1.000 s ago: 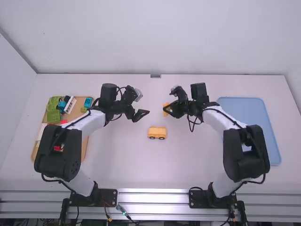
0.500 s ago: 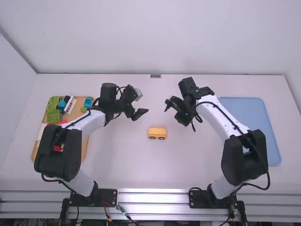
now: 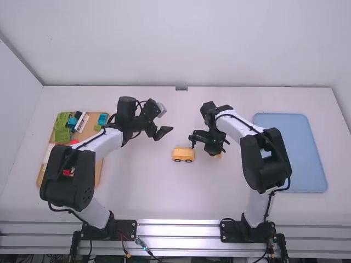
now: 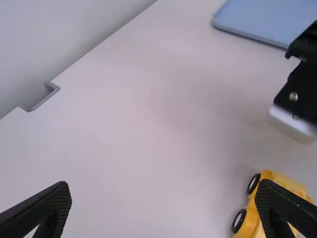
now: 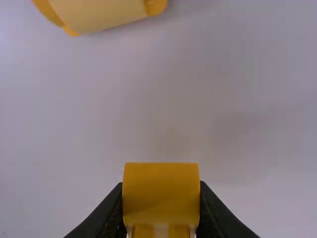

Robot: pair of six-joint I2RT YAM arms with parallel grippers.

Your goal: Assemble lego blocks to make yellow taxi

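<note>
Item: yellow block, clasped by its sides in the right gripper, one face left exposed, presumably for joining. Item: yellow taxi body, set wheels down on the table near the block, apparently kept upright for stacking. Item: left gripper, jaws parted, empty, seemingly held clear. Farther: parts tray. Lettering: none legible on either yellow piece.

Two black fingers grip a yellow block. Apart from that block, a larger yellow piece sits on the pale counter.
</note>
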